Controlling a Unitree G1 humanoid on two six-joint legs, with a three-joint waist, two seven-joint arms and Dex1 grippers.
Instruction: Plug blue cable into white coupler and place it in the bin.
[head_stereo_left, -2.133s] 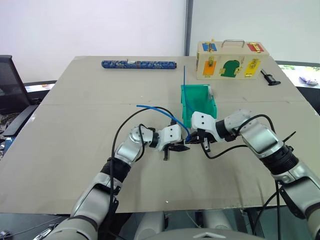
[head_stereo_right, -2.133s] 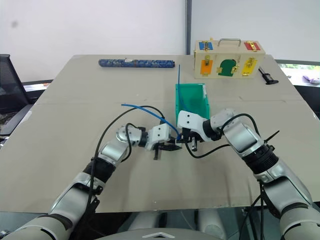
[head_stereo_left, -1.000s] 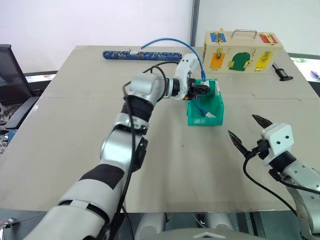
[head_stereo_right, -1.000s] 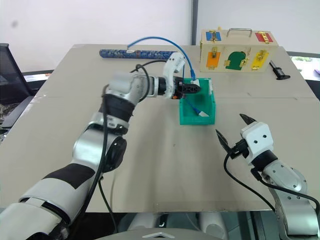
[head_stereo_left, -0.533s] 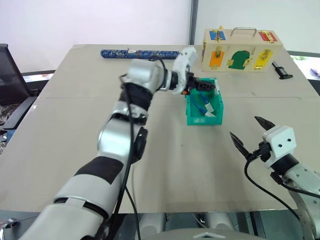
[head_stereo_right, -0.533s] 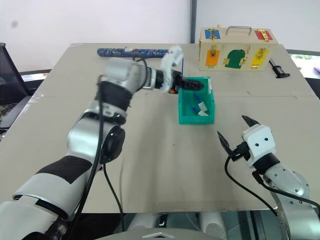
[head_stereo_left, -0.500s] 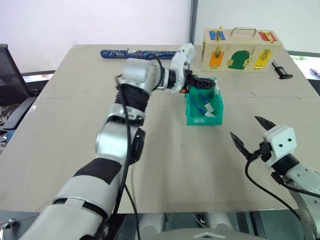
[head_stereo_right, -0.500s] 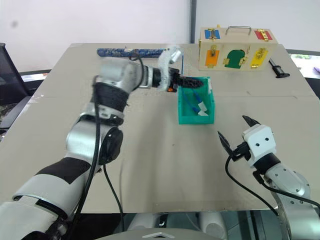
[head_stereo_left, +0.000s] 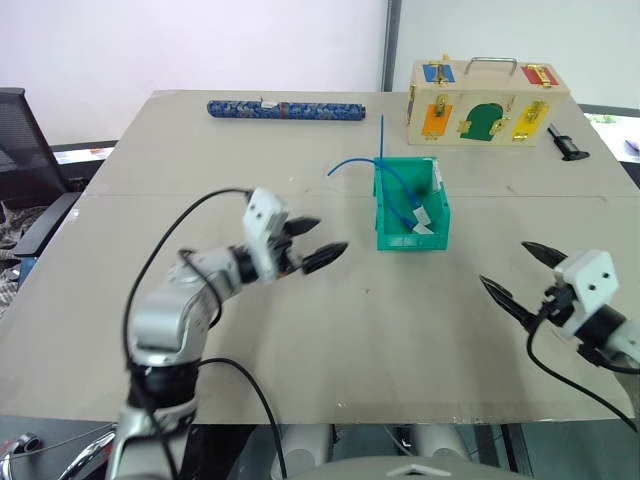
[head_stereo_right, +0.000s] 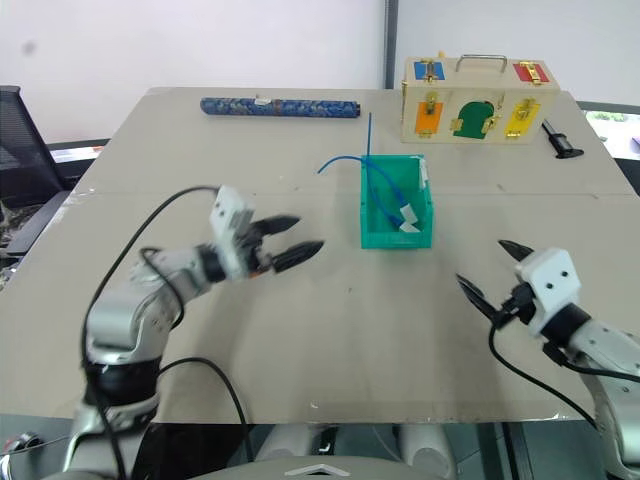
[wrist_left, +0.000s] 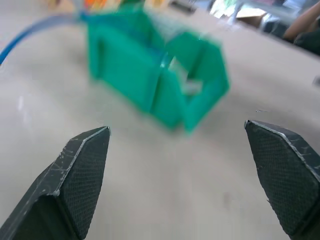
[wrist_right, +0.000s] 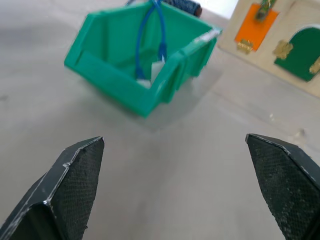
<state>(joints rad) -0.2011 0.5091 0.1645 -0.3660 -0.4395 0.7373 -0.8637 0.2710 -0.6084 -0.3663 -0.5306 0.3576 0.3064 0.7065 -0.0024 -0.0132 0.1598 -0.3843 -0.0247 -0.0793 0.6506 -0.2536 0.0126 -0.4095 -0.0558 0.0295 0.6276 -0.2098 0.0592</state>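
Observation:
The teal bin (head_stereo_left: 412, 240) stands at the table's centre right. The blue cable (head_stereo_left: 398, 190) lies inside it, and a loop (head_stereo_left: 345, 165) of it hangs out over the bin's rear left corner. At the cable's lower end in the bin sits a small white piece, apparently the white coupler (wrist_right: 156, 71). My left gripper (head_stereo_left: 332, 234) is open and empty, left of the bin and apart from it. Right of the bin and nearer the front edge, my right gripper (head_stereo_left: 504, 262) also stands open and empty. Both wrist views look at the bin (wrist_left: 150, 80) between wide-spread fingers.
A straight blue cord (head_stereo_left: 381, 135) sticks up at the bin's rear. A wooden box with coloured latches (head_stereo_left: 487, 100) stands at the back right, with a black tool (head_stereo_left: 565, 145) beside it. A dark patterned roll (head_stereo_left: 285, 108) lies at the back. A chair (head_stereo_left: 20, 160) stands left of the table.
My left gripper opened over the bin and let go of the blue cable, which dropped in. The left arm then drew back to the left and nearer. The right gripper moved well to the right.

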